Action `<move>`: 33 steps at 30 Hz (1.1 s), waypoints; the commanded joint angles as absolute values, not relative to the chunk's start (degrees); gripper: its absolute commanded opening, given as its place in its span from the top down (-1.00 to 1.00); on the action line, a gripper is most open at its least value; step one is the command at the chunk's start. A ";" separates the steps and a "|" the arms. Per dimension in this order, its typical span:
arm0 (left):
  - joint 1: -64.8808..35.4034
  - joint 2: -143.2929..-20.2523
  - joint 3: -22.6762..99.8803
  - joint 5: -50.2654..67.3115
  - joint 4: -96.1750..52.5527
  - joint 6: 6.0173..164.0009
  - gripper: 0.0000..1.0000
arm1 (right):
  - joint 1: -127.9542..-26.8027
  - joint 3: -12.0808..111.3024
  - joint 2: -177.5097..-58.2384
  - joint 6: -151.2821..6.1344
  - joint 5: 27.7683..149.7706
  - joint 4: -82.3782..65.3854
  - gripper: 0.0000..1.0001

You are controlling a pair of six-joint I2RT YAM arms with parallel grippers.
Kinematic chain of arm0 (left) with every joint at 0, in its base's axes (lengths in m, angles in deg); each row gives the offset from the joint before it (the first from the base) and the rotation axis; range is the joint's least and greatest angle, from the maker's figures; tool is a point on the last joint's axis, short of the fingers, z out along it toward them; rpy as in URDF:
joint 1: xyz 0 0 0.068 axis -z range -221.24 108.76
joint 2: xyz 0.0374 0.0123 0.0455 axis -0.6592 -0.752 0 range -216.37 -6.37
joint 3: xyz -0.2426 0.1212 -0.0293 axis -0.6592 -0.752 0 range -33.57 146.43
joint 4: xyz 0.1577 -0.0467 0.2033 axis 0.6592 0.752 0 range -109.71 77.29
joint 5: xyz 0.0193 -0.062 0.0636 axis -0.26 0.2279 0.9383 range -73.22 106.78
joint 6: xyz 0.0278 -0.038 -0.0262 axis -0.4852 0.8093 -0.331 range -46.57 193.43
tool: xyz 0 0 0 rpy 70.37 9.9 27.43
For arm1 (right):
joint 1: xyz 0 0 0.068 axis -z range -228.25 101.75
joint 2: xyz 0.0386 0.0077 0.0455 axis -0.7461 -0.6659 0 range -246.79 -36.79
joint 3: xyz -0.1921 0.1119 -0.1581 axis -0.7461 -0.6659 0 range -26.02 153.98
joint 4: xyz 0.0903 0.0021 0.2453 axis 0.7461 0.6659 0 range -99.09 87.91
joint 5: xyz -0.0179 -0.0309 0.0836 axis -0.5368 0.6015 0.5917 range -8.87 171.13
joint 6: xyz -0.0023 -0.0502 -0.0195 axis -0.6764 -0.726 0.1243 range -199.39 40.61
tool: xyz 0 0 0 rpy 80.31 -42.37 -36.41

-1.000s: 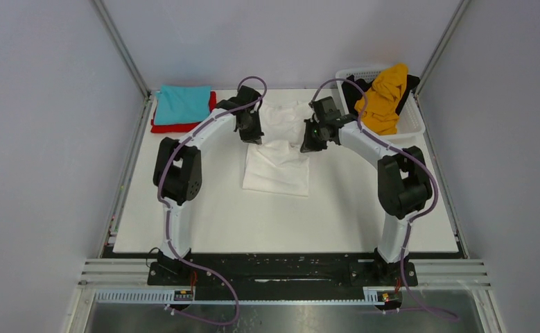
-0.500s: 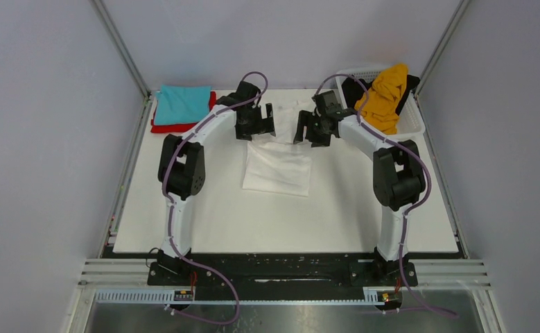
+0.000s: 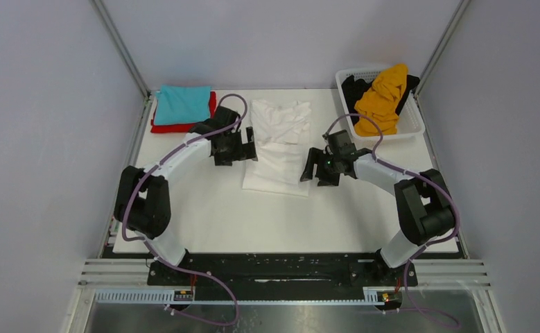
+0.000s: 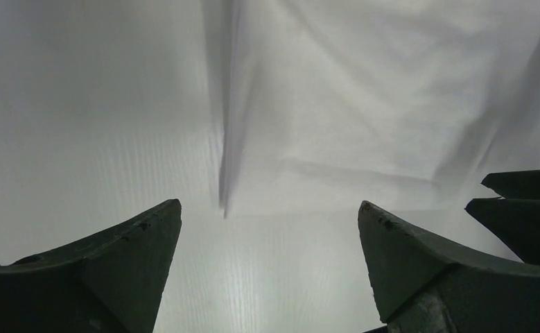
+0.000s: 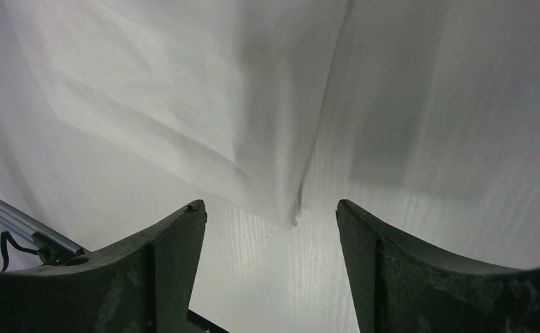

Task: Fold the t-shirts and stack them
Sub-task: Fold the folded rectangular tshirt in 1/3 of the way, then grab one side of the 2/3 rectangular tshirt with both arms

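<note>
- White desk [image 3: 211, 215] inside a plain grey-walled booth, seen from above, both arms reaching in from the bottom of the frame.
- The big white t-shirt [image 3: 279, 149] lies in the upper middle of the desk. Its top half is rumpled and its lower half sits flatter, as a rough rectangle.
- The left arm [image 3: 180, 154] has its jaws right at the shirt's left edge, about halfway down it. In the left wrist view the jaws are spread wide, the two dark fingers [image 4: 114, 270] far apart with nothing between them, just bare desk. A fold of white cloth ends in a point slightly above the gap.
- The right arm [image 3: 381, 173] has its jaws at the shirt's right edge, lower down near the bottom corner. They're wide open too and holding nothing. In the right wrist view a shirt corner [image 5: 291, 211] hangs just above the gap between the fingers [image 5: 156, 277], and I can't tell if it touches either one.
- The teal t-shirt [image 3: 182, 103] sits folded on top of the red t-shirt [image 3: 173, 127] at the upper left of the desk.
- The orange-yellow t-shirt [image 3: 385, 97] and black t-shirt [image 3: 353, 90] are piled in the white basket [image 3: 412, 125] at the upper right.
</note>
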State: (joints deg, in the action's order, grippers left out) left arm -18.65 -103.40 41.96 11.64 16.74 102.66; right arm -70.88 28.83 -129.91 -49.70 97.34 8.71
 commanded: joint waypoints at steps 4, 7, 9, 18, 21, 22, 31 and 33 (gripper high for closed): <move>-18.93 -95.95 25.26 8.24 11.45 107.88 -0.98 | -77.04 24.13 -128.44 -45.52 97.61 3.34 -0.41; -18.96 -93.92 20.80 7.63 9.09 109.09 -0.92 | -78.56 21.99 -127.03 -44.52 94.41 3.79 -0.32; -18.95 -94.13 19.71 8.38 8.13 109.54 -0.83 | -78.83 20.33 -126.36 -43.83 92.84 3.24 -0.23; -18.95 -102.01 21.26 6.94 5.39 110.24 -0.29 | -78.77 19.13 -128.45 -43.85 90.42 2.16 0.02; -18.86 -103.50 21.30 6.16 4.58 110.53 -0.12 | -78.82 20.02 -129.84 -44.30 89.22 2.30 0.07; -18.70 -103.84 21.24 6.03 4.26 110.64 -0.08 | -78.84 20.24 -130.34 -44.27 88.97 2.11 0.10; -17.50 -108.97 23.72 3.88 2.00 111.81 0.97 | -78.84 20.85 -132.56 -44.63 88.15 0.97 0.62; -17.19 -108.63 23.39 4.01 2.27 111.81 1.00 | -78.79 20.63 -131.74 -45.28 88.56 1.66 0.88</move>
